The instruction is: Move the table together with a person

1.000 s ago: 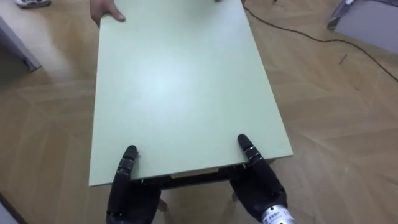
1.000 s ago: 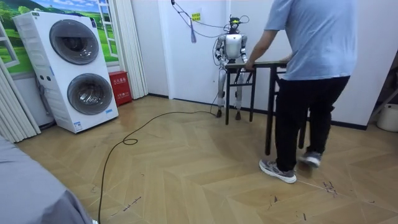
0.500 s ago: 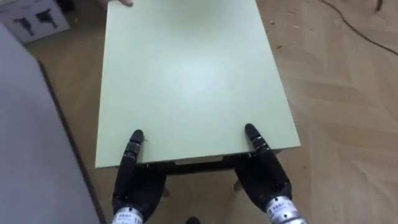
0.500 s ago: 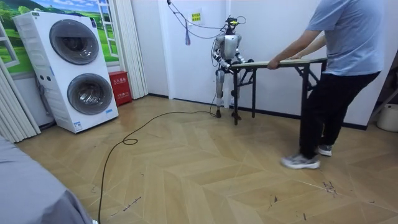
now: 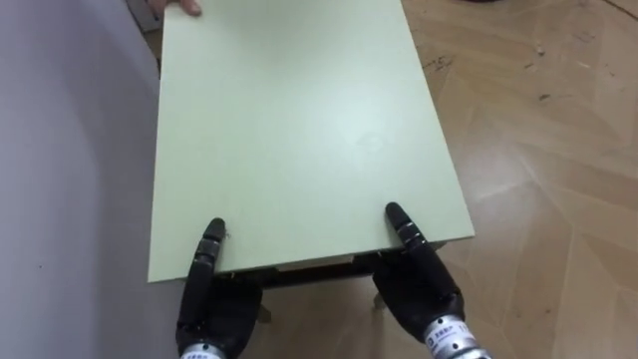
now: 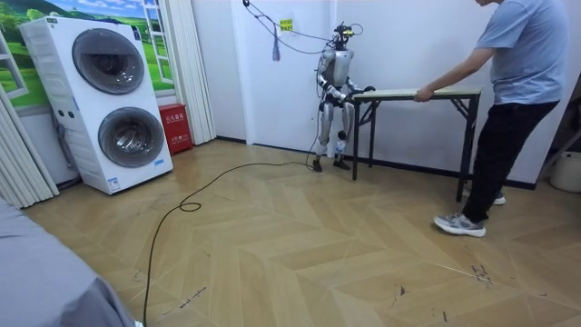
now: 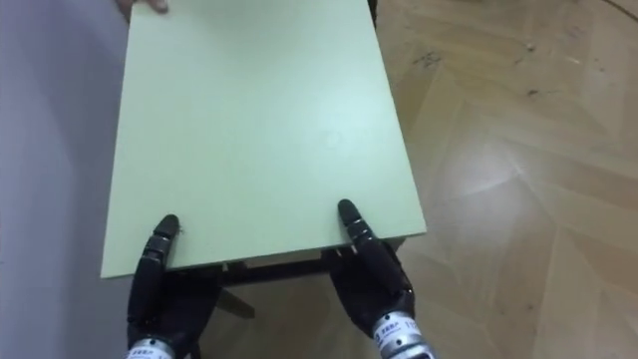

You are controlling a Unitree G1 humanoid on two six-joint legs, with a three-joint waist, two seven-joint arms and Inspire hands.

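Robot's at the near short end of the pale green table [image 5: 299,130], left hand [image 5: 214,309] and right hand [image 5: 419,289] both clamped on that edge, thumbs on top. A person [image 6: 513,54] grips the far end, table right along the white wall. The yellow wall sign [image 6: 287,24] is too small to read.

The two eye cameras looked steeply down from the robot's head, close over the near end of the table [image 5: 299,130], the right eye set just beside the left. The room camera stood well off across the wood floor [image 6: 290,263], facing the white wall [image 6: 408,45], and caught that same table side-on, with the person [image 6: 517,54] at its far end.
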